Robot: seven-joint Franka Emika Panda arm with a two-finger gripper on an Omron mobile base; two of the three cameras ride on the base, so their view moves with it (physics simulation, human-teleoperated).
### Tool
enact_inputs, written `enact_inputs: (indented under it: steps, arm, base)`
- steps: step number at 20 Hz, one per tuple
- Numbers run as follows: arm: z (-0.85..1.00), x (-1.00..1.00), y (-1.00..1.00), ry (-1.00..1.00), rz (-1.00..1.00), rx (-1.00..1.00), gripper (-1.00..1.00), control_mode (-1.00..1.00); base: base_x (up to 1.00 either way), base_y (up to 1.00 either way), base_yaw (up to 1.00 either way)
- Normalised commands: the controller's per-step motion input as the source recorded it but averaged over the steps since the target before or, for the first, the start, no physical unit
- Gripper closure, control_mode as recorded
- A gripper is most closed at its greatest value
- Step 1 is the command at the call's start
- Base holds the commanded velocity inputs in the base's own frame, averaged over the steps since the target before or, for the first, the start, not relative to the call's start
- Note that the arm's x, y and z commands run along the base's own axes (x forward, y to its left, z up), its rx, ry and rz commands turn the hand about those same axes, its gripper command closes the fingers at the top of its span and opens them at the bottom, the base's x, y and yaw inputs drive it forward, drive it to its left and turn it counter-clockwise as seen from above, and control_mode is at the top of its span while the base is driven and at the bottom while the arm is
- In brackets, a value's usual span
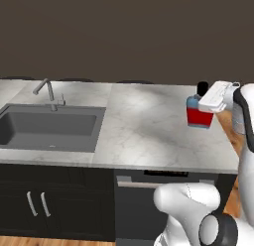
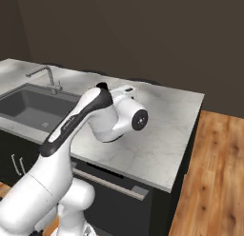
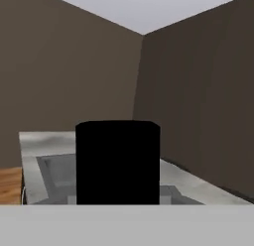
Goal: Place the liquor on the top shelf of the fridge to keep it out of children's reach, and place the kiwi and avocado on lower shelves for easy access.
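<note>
The right shoulder of the liquor [image 1: 199, 112] is covered by the white hand of the gripper [image 1: 214, 102] in the left base view, and how the jaws stand on it cannot be made out. In the hand view the bottle's black cap [image 3: 118, 162] blocks much of the sink [image 3: 54, 171]. The sink [image 1: 30, 128] is cut off at the left edge of the left base view.

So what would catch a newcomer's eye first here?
The liquor, red below and light blue above with a black cap, stands out at the right end of the marble counter, the gripper at its top. Next, the grey sink with its faucet at the left.
</note>
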Motion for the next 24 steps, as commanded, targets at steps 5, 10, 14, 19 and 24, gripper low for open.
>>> enact_inputs:
  steps: [5,10,14,19,24]
  arm:
    - [0.97,-0.98,0.76,-0.05,0.0,-0.1,1.0,-1.0]
    - [0.6,-0.88,0.66,-0.01,0.0,-0.16,1.0,-1.0]
    - [0.1,-0.58,0.19,0.06,0.01,-0.15,1.0,-1.0]
    - [0.0,-0.38,0.0,0.07,0.01,-0.03,1.0,-1.0]
    - [0.0,-0.35,0.02,0.08,0.01,-0.04,1.0,-1.0]
  base:
    - [0.0,0.0,0.0]
    - [0.0,0.0,0.0]
    - [0.0,0.0,0.0]
    - [0.0,0.0,0.0]
    - [0.0,0.0,0.0]
